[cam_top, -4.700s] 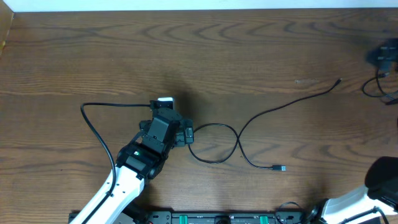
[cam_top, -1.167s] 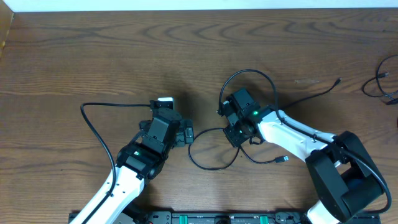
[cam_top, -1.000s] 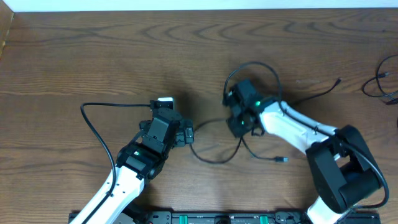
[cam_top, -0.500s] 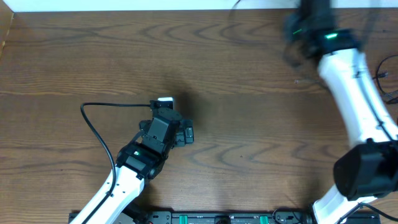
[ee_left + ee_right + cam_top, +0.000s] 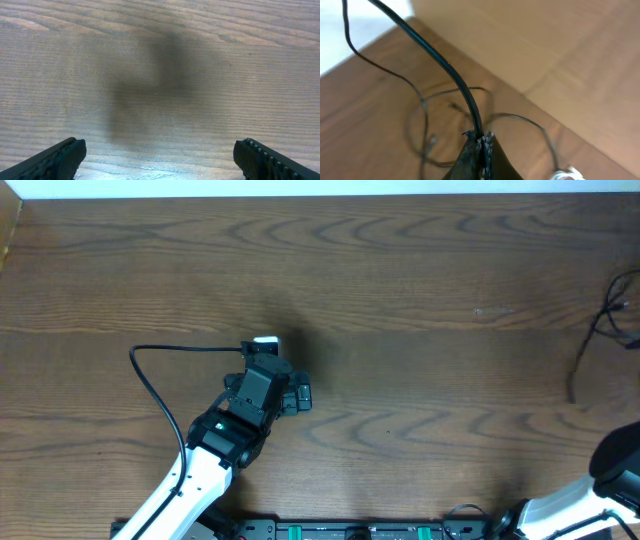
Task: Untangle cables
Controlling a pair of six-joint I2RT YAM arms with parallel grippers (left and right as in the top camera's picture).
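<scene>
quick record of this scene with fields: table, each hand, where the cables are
surface: brown wood-grain table
left hand: open, nothing between its fingers, over plain wood
right hand: shut on a thin black cable that runs up and away from it
other cables: thin black cords at the table's right edge in the overhead view
under right hand: loose loops of cord lying on the wood
right arm in overhead: only its base shows, bottom right corner
</scene>
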